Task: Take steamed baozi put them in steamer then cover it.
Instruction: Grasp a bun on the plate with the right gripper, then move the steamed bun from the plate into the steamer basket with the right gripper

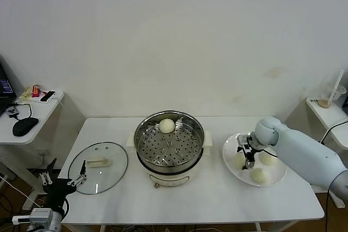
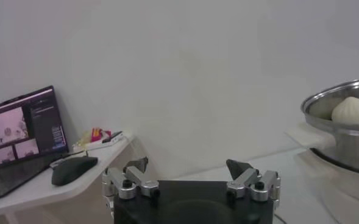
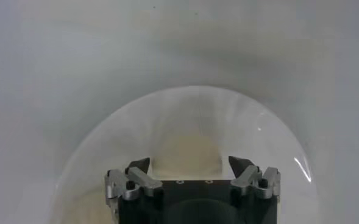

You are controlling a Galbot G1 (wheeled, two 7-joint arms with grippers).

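Note:
The steamer (image 1: 169, 150) stands mid-table with one baozi (image 1: 167, 125) on its perforated tray at the far side; the left wrist view also shows the steamer (image 2: 344, 146) and that baozi (image 2: 353, 111). To its right a white plate (image 1: 232, 146) carries three more baozi (image 1: 268, 158) (image 1: 259, 175). My right gripper (image 1: 247, 157) is down on the plate. In the right wrist view it (image 3: 189, 162) stands open, astride one of these baozi (image 3: 186, 149), fingertips just clear of it. The glass cover (image 1: 98, 168) lies flat on the table's left. My left gripper (image 1: 65, 180) (image 2: 188, 164) hangs open off the table's left front corner.
A side table (image 1: 32, 115) at far left holds a black mouse (image 1: 25, 126), a laptop (image 2: 21, 131) and small items. A shelf with a cup (image 1: 326, 101) stands at the far right. The right arm's forearm (image 1: 310, 158) reaches across the plate's right side.

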